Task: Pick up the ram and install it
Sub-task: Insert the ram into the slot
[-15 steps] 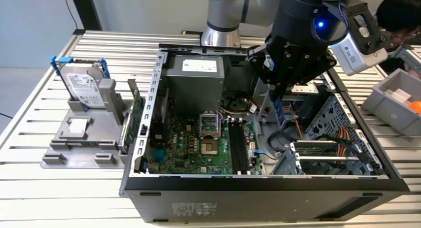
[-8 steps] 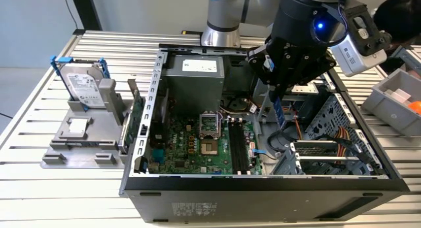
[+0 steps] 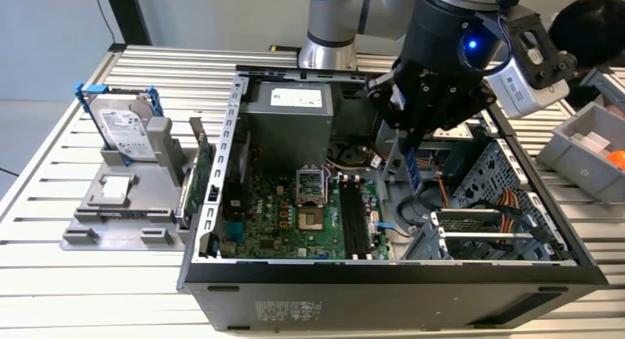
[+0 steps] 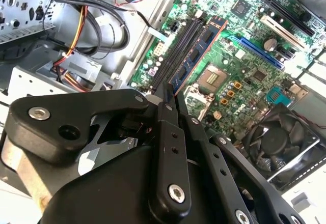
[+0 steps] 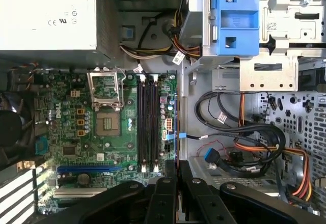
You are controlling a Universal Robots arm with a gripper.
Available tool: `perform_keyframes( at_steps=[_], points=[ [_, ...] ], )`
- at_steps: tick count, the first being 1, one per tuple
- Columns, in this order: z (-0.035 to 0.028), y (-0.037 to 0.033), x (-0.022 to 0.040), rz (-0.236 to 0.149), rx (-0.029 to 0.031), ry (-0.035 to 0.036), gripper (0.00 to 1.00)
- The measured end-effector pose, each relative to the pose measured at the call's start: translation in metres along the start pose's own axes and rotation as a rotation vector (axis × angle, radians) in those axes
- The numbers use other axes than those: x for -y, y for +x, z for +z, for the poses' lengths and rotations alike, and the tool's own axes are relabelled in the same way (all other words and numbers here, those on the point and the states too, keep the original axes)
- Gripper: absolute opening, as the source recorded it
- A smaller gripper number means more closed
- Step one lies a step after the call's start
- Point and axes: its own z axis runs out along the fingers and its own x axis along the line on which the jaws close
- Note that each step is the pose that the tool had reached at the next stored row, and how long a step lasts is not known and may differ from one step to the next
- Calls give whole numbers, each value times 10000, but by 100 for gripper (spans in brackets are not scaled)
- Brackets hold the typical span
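The ram (image 4: pixel 196 56) is a thin, long blue board stick with small dark chips along its face and an orange-toned edge. In the second wrist view it runs out from between the black fingers (image 4: pixel 168 94), which are pinched narrow on its near end, and hangs above the motherboard (image 4: pixel 244 35), lying roughly in line with the black memory slots (image 4: pixel 175 51) just beside it. In the exterior view the same stick shows as a slim blue strip (image 3: pixel 417 163) hanging straight down from the gripper (image 3: pixel 415 130), inside the open computer case (image 3: pixel 391 280) and above the case floor to the exterior view's right of the slots (image 3: pixel 353 218). In the first wrist view it is seen edge-on as a thin line (image 5: pixel 176 127) next to the slots (image 5: pixel 148 127); whether it touches the board cannot be told.

The case lies on its side on the slatted metal worktop (image 3: pixel 58 280). It holds the green motherboard (image 3: pixel 283 214) with its bare processor socket (image 3: pixel 309 184), a grey power supply (image 3: pixel 288 119), bundles of orange and black cables (image 3: pixel 513 207) and a blue drive bracket (image 5: pixel 234 15). A round black fan (image 4: pixel 280 132) sits at the board's edge.

On the exterior view's left, a grey stand (image 3: pixel 127 200) holds a silver hard drive (image 3: pixel 125 127) upright in a blue-tabbed frame. A green expansion card (image 3: pixel 202 181) stands just beside the case wall. A grey bin (image 3: pixel 586 145) at the exterior view's right holds something orange.
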Motion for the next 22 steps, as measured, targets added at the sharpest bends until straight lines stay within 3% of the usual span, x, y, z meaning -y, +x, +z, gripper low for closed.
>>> perform_keyframes(
  at_steps=[22],
  points=[
    [226, 7, 1, -1, 1, 3, 0]
  ],
)
